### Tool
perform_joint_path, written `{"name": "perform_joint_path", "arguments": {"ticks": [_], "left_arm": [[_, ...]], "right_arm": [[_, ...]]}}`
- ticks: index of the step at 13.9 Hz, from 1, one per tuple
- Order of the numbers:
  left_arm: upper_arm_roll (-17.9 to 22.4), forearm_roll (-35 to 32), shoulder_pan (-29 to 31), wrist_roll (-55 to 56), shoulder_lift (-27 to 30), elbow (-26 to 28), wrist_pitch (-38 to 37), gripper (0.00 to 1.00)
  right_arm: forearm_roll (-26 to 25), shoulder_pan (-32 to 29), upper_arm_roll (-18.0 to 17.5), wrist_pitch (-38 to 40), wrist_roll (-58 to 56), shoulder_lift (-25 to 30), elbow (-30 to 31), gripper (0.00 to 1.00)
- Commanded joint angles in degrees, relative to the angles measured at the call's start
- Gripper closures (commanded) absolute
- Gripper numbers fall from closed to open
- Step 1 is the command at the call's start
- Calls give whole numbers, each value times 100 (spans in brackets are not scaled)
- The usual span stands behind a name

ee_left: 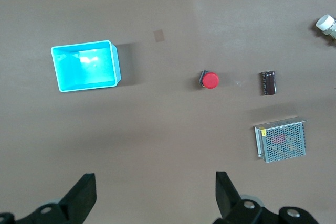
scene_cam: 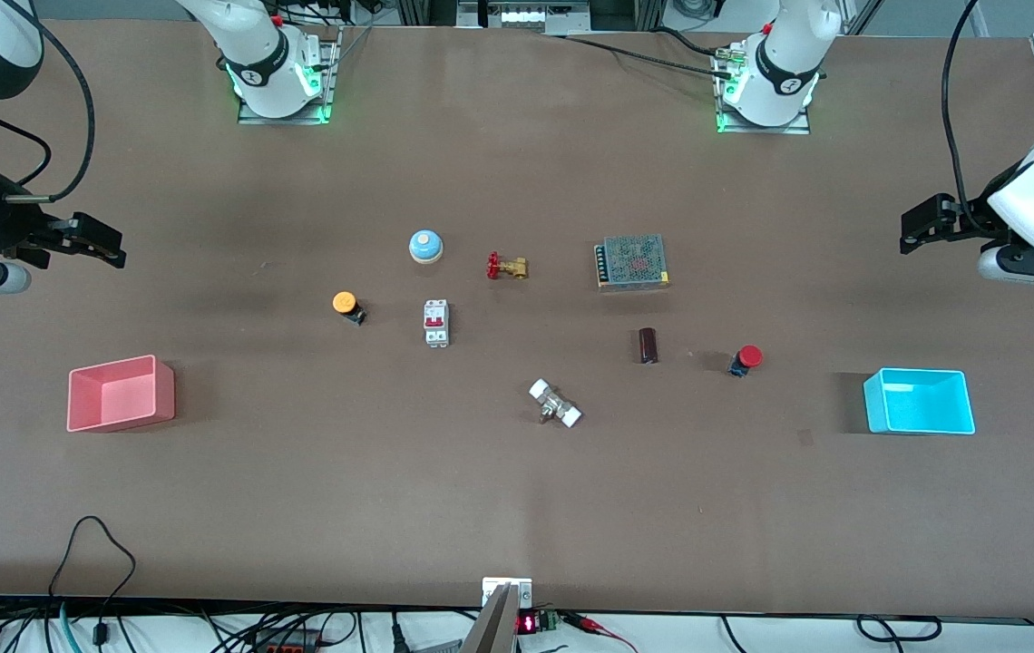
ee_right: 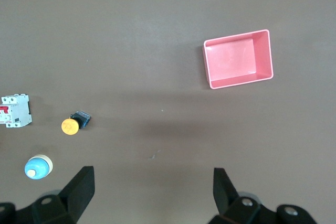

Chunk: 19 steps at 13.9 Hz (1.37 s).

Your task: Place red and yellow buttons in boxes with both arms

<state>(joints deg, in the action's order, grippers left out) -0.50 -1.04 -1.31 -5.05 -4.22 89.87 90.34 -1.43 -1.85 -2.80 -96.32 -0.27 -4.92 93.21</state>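
Note:
The yellow button (scene_cam: 346,306) stands on the table toward the right arm's end, and shows in the right wrist view (ee_right: 73,124). The red button (scene_cam: 746,359) stands toward the left arm's end, and shows in the left wrist view (ee_left: 210,80). The pink box (scene_cam: 122,410) and the cyan box (scene_cam: 921,419) sit empty at the two ends; they also show in the wrist views, pink (ee_right: 239,59) and cyan (ee_left: 86,66). My right gripper (scene_cam: 107,245) (ee_right: 154,190) is open and empty above the table near the pink box. My left gripper (scene_cam: 912,232) (ee_left: 156,192) is open and empty above the table near the cyan box.
In the table's middle lie a light-blue dome (scene_cam: 425,246), a brass valve with a red handle (scene_cam: 506,267), a white circuit breaker (scene_cam: 436,323), a metal mesh power supply (scene_cam: 632,262), a dark cylinder (scene_cam: 648,345) and a white fitting (scene_cam: 555,404).

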Motion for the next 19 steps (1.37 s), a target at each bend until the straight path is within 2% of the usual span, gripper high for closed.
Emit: {"name": "perform_joint_path", "arguments": {"ticks": [1,8,11,13,16,19], "left_arm": [[41,51,8,-119,-79,-198,-157,0],[50,51,8,-67,-88,-198,-157,0],[41,60,-27,-102,-176,-215,-148,0],[32,173,-80,-111,-342,-215,-131,0],[-21,156,-316,-137,-781,-356,-87,0],[-38,192,-448,-469,-1343,-286,350,0]], "right_arm": [[-7,27,17,140,79,-62,-162,0],[2,45,-10,140,80,-71,-84,0],[46,45,-281,87,106,-167,145,0],[55,54,-562,-210,184,-272,294,0],[72,264,-660,-1089,1692,-501,681,0],[72,396,-809,-1633,2406,-756,944,0]]}}
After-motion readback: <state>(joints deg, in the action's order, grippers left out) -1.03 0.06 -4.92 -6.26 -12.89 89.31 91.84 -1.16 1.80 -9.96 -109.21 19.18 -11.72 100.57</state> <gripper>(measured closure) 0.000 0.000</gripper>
